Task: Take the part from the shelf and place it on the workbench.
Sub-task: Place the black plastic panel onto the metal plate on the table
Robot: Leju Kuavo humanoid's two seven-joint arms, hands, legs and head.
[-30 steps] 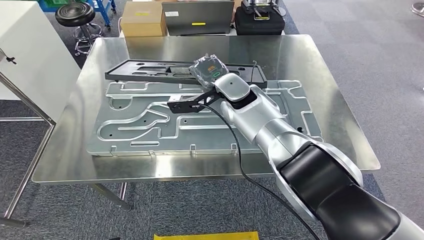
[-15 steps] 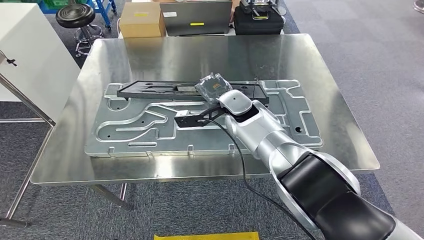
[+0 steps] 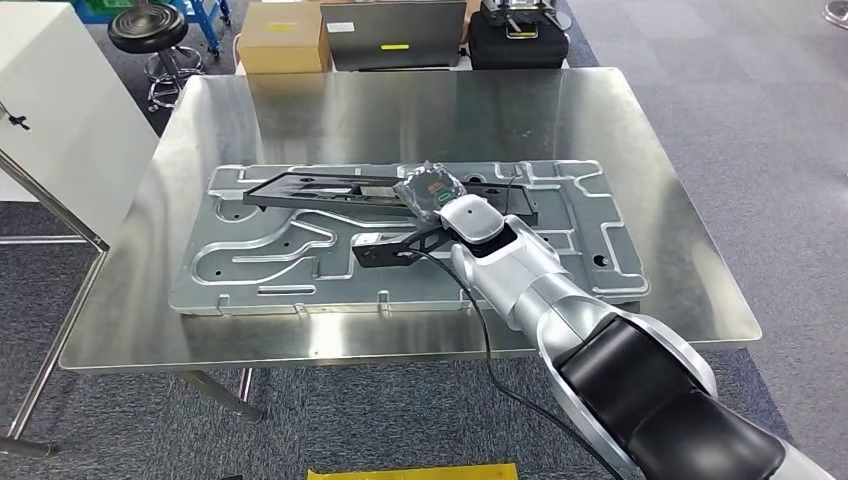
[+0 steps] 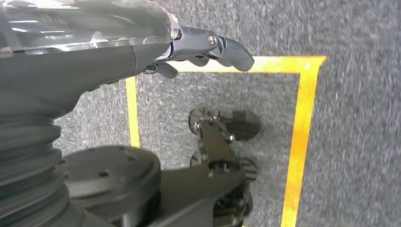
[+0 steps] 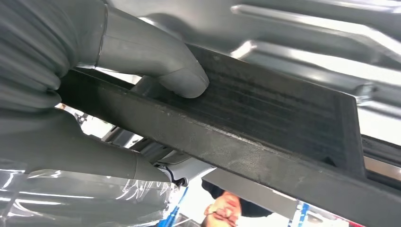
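The long black part [image 3: 390, 190] hung low over the stamped metal panel [image 3: 300, 260] on the worktop [image 3: 640, 120], pinched by the right hand [image 3: 432, 190], thumb and fingers [image 5: 156, 56] clamped on it. Setting down and letting go remained. The left hand [image 4: 198, 47] hung beside the body with fingers curled, holding nothing.

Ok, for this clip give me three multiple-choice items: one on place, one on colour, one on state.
1. Where is the black part?
A. Over the stamped metal panel
B. On the floor
C. On the stool

2. What colour is the floor tape in the left wrist view?
A. Red
B. Yellow
C. White

3. What is the right robot hand doing?
A. Hanging empty
B. Gripping the part
C. Pressing the cardboard box

Answers: 1 A, it lies across the panel on the workbench. 2 B, plainly yellow. 3 B, the thumb presses on the part.
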